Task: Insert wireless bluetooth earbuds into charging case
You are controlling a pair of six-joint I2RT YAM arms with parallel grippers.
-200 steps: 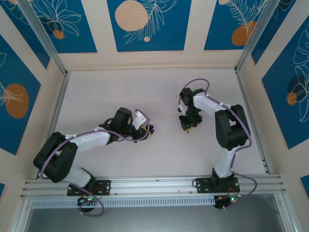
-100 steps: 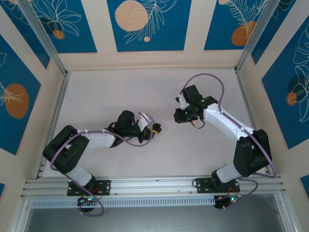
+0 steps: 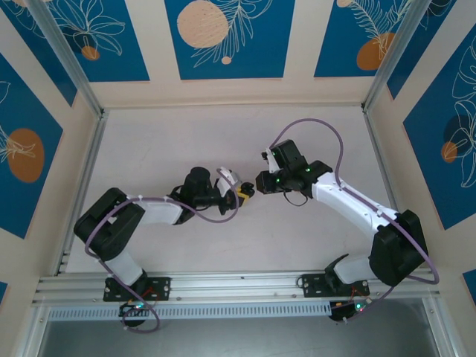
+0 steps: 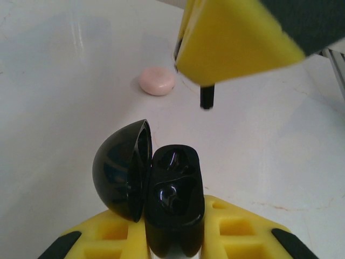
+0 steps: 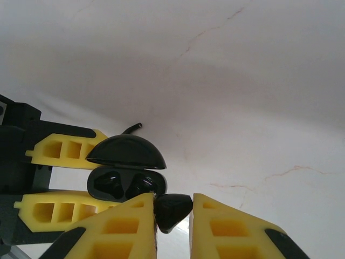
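Gripping a black case (image 4: 173,205) with its lid (image 4: 121,170) open, the left gripper (image 3: 242,195) is holding at centre of the top view. The right gripper (image 5: 173,205) is pinching a black earbud (image 5: 173,211) just beside the case's open mouth. A pink oval (image 4: 157,81) is lying on the table (image 4: 64,70), upper centre of the left wrist view.

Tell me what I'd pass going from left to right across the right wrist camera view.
The left hand's yellow fingers → the glossy black open charging case they clamp → the small black earbud pinched in the right hand.
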